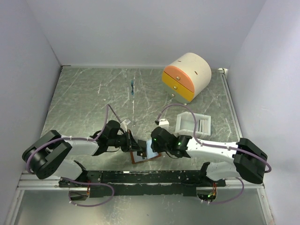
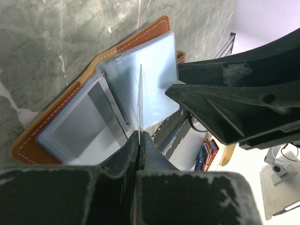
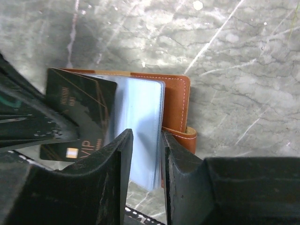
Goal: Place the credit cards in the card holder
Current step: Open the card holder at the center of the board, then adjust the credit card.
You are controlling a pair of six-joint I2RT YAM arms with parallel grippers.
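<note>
Insertion is in hand: your left pincer (image 2: 139,138) clamps a credit card (image 2: 140,89) just above the open card holder (image 2: 70,126). The right pincer (image 3: 146,154) straddles its sleeves (image 3: 140,108), and I cannot tell if it grips. Next, aim for a pocket mouth.

1. Your left fingers (image 2: 117,165), pinching the card (image 2: 140,96), and your right fingers (image 3: 112,178) crowd the wallet (image 1: 140,158) at the worktop's (image 1: 84,103) near edge. Nothing more fits between them.
2. The tray (image 1: 193,123) and a small white block (image 1: 163,123) stand just behind the right arm, closing that side.
3. The drawer box (image 1: 186,75) fills the far right corner.
4. A pen (image 1: 132,87) lies far of centre, in the middle lane.
5. The left half lies open to you up to the walls (image 1: 28,70).
</note>
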